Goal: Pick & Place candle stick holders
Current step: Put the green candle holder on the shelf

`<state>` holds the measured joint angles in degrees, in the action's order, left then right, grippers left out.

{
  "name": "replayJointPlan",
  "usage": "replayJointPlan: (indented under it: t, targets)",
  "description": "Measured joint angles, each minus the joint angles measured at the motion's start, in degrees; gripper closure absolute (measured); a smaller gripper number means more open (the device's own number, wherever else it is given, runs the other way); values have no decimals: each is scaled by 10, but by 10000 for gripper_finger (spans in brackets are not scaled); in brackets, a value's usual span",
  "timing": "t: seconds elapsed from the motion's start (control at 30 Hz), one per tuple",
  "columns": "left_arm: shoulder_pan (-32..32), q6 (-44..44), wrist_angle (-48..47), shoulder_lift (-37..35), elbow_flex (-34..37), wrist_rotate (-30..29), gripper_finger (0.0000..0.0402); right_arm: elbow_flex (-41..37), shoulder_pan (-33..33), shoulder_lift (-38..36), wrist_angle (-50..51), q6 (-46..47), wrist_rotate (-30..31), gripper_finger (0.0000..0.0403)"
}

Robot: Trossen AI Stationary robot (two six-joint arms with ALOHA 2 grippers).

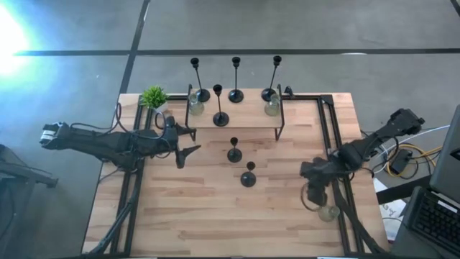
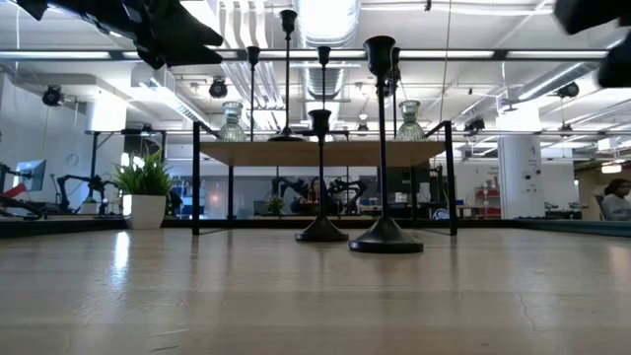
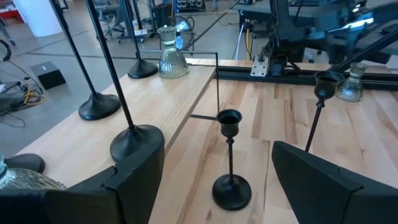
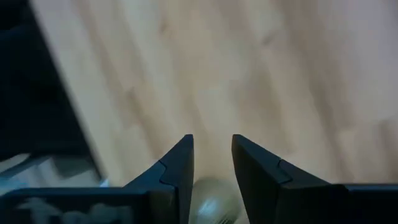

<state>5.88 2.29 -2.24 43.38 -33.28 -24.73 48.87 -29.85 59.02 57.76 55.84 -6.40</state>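
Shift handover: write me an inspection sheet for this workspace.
Surface: wooden table, small raised shelf at the back.
Job's things: four black holders and two glass holders on the shelf; two short black holders on the table; one glass holder near the right edge.
Clutter: potted plant.
Grippers: left gripper open, empty, beside the shelf; right gripper over the near-edge glass holder, grip unclear.
Cables: bundle off the right side.
Surroundings: lab room, person far right.
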Motion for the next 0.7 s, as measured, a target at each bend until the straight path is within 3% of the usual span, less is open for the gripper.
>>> replayJointPlan:
  t: [0.13, 0.37, 0.47, 0.57, 0.7]
  targets:
    - [0, -10, 2, 0, 0, 0, 101, 6, -92, 0, 6, 123, -6, 312]
    - [0, -11, 2, 0, 0, 0, 101, 5, -271, 4, 14, 376, 98, 312]
    - [0, -15, 2, 0, 0, 0, 101, 5, -327, 10, 36, 462, 111, 312]
    - [0, -25, 2, 0, 0, 0, 101, 5, -366, 20, 50, 518, 110, 312]
    - [0, -28, 2, 0, 0, 0, 101, 4, -393, 34, 50, 521, 109, 315]
